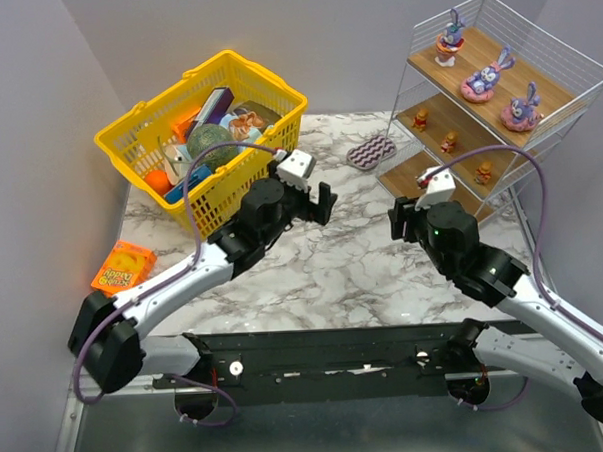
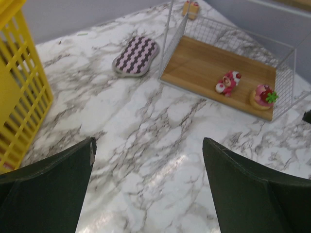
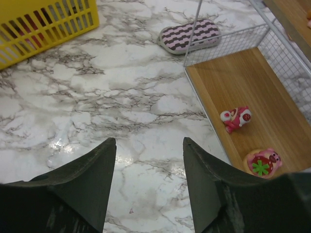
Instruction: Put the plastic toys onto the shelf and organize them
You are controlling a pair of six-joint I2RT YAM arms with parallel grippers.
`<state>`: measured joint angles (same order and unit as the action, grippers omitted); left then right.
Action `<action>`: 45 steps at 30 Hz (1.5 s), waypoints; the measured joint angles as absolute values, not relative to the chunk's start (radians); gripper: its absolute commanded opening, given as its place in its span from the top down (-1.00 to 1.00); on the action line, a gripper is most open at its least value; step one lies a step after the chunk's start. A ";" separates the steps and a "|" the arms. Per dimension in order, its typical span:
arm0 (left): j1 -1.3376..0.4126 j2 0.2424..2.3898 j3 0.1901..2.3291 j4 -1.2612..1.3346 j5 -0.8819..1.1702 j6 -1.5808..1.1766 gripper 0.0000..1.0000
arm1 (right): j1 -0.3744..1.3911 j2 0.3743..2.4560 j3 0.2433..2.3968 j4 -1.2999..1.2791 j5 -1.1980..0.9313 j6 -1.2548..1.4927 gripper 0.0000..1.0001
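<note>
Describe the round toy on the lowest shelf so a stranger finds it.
Start at the white wire shelf on the right; find its lowest board. Of two pink toys there, it is the round one with a green mark, not the red-and-white figure.

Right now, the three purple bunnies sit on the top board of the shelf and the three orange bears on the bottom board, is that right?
Not quite. The orange bears stand on the middle board, as the top external view shows; the bottom board holds pink and red toys. The purple bunnies are on the top board.
</note>
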<state>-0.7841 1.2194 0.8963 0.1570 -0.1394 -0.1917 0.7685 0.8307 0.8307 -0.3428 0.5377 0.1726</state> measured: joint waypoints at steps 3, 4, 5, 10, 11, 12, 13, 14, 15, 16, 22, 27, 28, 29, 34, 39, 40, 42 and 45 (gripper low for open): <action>-0.778 1.357 0.998 0.239 -0.091 -0.184 -0.97 | 0.765 0.770 0.822 -0.395 0.590 0.262 -0.47; -0.775 1.408 1.034 0.270 -0.076 -0.183 -0.98 | 0.764 0.755 0.823 -0.426 0.605 0.294 -0.48; -0.773 1.460 1.068 0.298 -0.058 -0.182 -0.98 | 0.763 0.745 0.825 -0.463 0.617 0.334 -0.48; -0.761 1.680 1.224 0.373 0.017 -0.180 -0.98 | 0.741 0.771 0.865 -0.672 0.623 0.527 -0.48; -0.759 1.727 1.268 0.385 0.034 -0.180 -0.98 | 0.737 0.789 0.882 -0.719 0.612 0.570 -0.48; -0.758 1.764 1.300 0.396 0.043 -0.179 -0.98 | 0.734 0.807 0.895 -0.751 0.604 0.604 -0.47; -0.754 1.805 1.337 0.402 0.053 -0.180 -0.98 | 0.733 0.823 0.903 -0.781 0.594 0.638 -0.47; -0.752 1.844 1.376 0.411 0.061 -0.181 -0.98 | 0.731 0.832 0.906 -0.810 0.585 0.667 -0.47; -0.751 1.876 1.409 0.416 0.067 -0.185 -0.98 | 0.731 0.836 0.906 -0.835 0.578 0.694 -0.44; -0.747 1.922 1.456 0.417 0.075 -0.193 -0.98 | 0.731 0.836 0.907 -0.862 0.571 0.718 -0.44; -0.724 2.135 1.683 0.432 0.122 -0.232 -0.86 | 0.729 0.776 0.913 -1.002 0.555 0.838 -0.43; -0.712 2.282 1.839 0.441 0.142 -0.252 -0.66 | 0.725 0.698 0.916 -1.085 0.554 0.895 -0.40; -0.710 2.312 1.872 0.440 0.144 -0.252 -0.60 | 0.725 0.688 0.918 -1.102 0.554 0.902 -0.40; -0.708 2.330 1.898 0.439 0.144 -0.252 -0.57 | 0.725 0.683 0.921 -1.116 0.554 0.908 -0.40; -0.707 2.426 2.026 0.434 0.142 -0.243 -0.36 | 0.725 0.676 0.940 -1.172 0.555 0.929 -0.40; -0.707 2.468 2.091 0.421 0.120 -0.212 -0.05 | 0.725 0.657 0.955 -1.204 0.557 0.935 -0.40; -0.707 2.473 2.100 0.416 0.110 -0.201 0.08 | 0.725 0.656 0.957 -1.208 0.557 0.935 -0.40; -0.707 2.476 2.103 0.414 0.090 -0.191 0.20 | 0.725 0.654 0.958 -1.213 0.558 0.935 -0.40; -0.707 2.476 2.106 0.413 0.077 -0.177 0.37 | 0.725 0.654 0.958 -1.219 0.560 0.936 -0.40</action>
<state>-0.7067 2.4756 2.1056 0.4133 0.0769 -0.1772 0.7246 0.6537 0.9581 -1.2194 0.5602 0.9360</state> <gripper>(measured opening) 0.388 0.702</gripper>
